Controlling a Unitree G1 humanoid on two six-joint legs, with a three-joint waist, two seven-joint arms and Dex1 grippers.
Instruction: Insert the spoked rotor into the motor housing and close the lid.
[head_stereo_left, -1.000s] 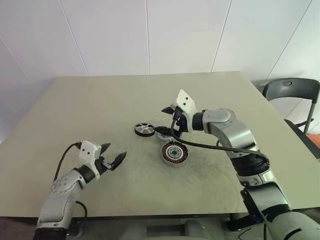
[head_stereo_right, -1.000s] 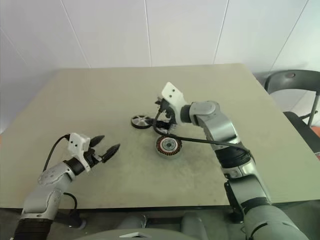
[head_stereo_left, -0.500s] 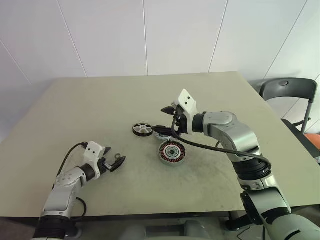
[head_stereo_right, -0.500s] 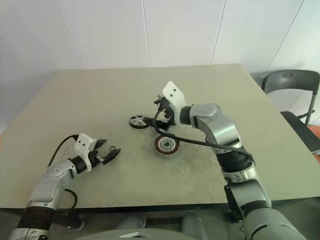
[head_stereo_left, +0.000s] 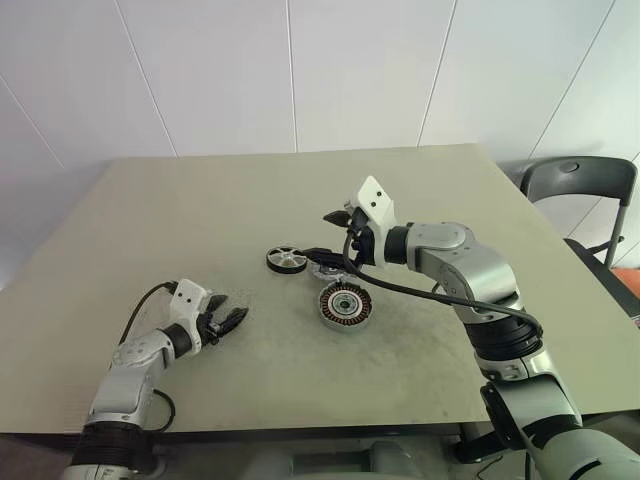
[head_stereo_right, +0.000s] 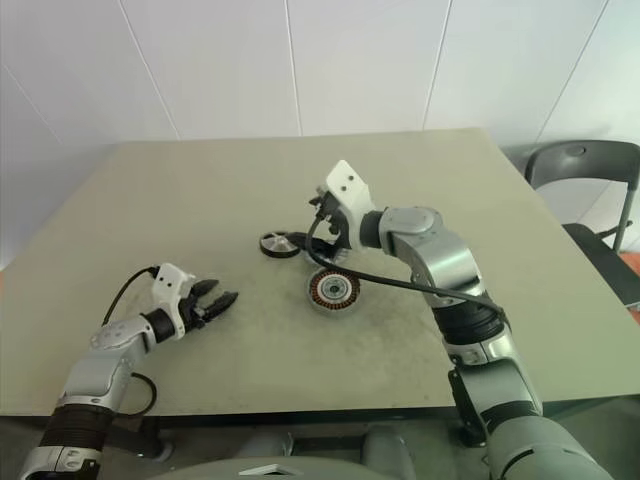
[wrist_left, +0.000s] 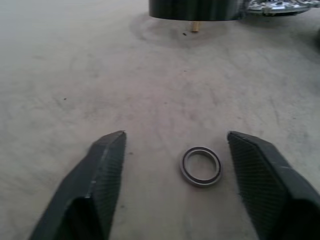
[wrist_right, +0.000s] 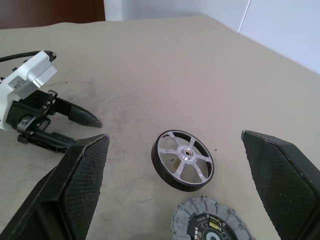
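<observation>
On table (head_stereo_left: 150, 220), head view: L gripper (head_stereo_left: 228, 322) low, fingers apart; R gripper (head_stereo_left: 330, 240) spread above spoked rotor (head_stereo_left: 287, 260), motor housing (head_stereo_left: 346, 305) beside. L wrist: small ring (wrist_left: 201, 166) between fingers. R wrist: rotor next to lid (wrist_right: 210, 225).

The right gripper (head_stereo_left: 331, 233) hovers with black fingers spread — just below and beside it lie the small black-rimmed silver spoked rotor (head_stereo_left: 287, 260) and the squat black copper-wound motor housing (head_stereo_left: 346, 305). The left gripper (head_stereo_left: 232, 320) sits well apart, low over the beige table (head_stereo_left: 200, 210).

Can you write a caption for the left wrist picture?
Open left gripper straddles a small metal ring lying on the table.
</observation>
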